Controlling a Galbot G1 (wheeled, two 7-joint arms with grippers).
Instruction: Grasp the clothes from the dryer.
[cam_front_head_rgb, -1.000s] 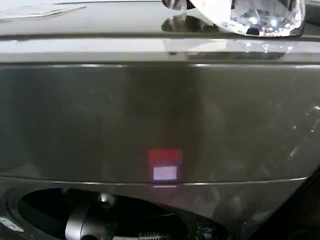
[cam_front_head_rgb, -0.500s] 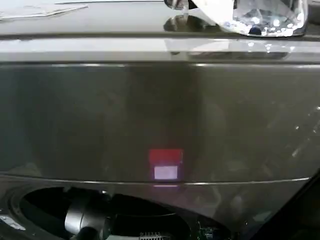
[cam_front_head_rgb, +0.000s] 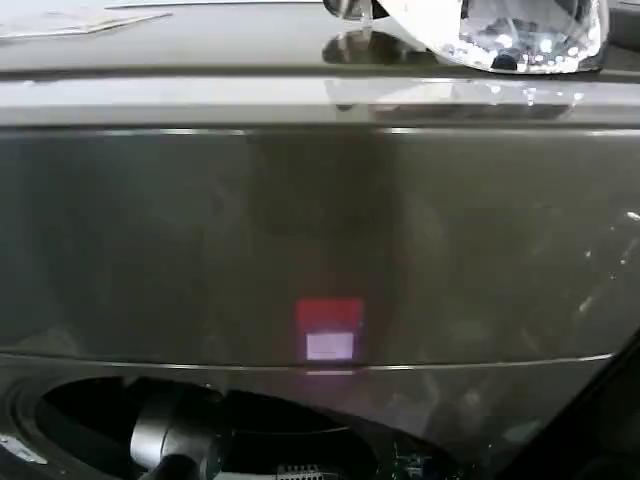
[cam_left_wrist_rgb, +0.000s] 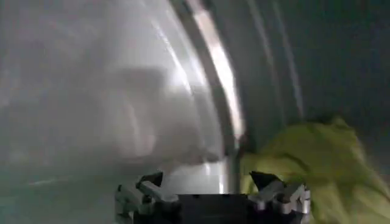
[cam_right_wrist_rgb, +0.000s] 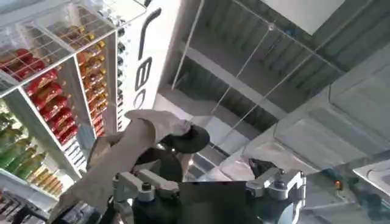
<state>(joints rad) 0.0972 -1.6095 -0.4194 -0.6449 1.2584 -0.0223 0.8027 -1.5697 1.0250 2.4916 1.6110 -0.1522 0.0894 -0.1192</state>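
Note:
The dryer (cam_front_head_rgb: 320, 230) is a grey-bronze front with a red-white light (cam_front_head_rgb: 330, 330), and its dark porthole (cam_front_head_rgb: 80, 415) sits at the bottom of the head view. My left arm (cam_front_head_rgb: 175, 445) reaches into that opening. In the left wrist view the clothes (cam_left_wrist_rgb: 317, 164), a yellow-green soft bundle, lie against the drum wall (cam_left_wrist_rgb: 91, 91). My left gripper (cam_left_wrist_rgb: 208, 179) is open, one fingertip close beside the bundle's edge and nothing between the fingers. My right gripper (cam_right_wrist_rgb: 204, 176) is open and empty, held away from the machine and pointing up.
A clear shiny plastic object (cam_front_head_rgb: 500, 30) and a sheet of paper (cam_front_head_rgb: 80, 20) lie on the dryer's top. A bright metal rib (cam_left_wrist_rgb: 219, 79) runs along the drum beside the bundle. Shelves of coloured bottles (cam_right_wrist_rgb: 36, 91) stand beyond the right gripper.
My left arm has shifted slightly higher in the porthole. The rest of the head view is unchanged.

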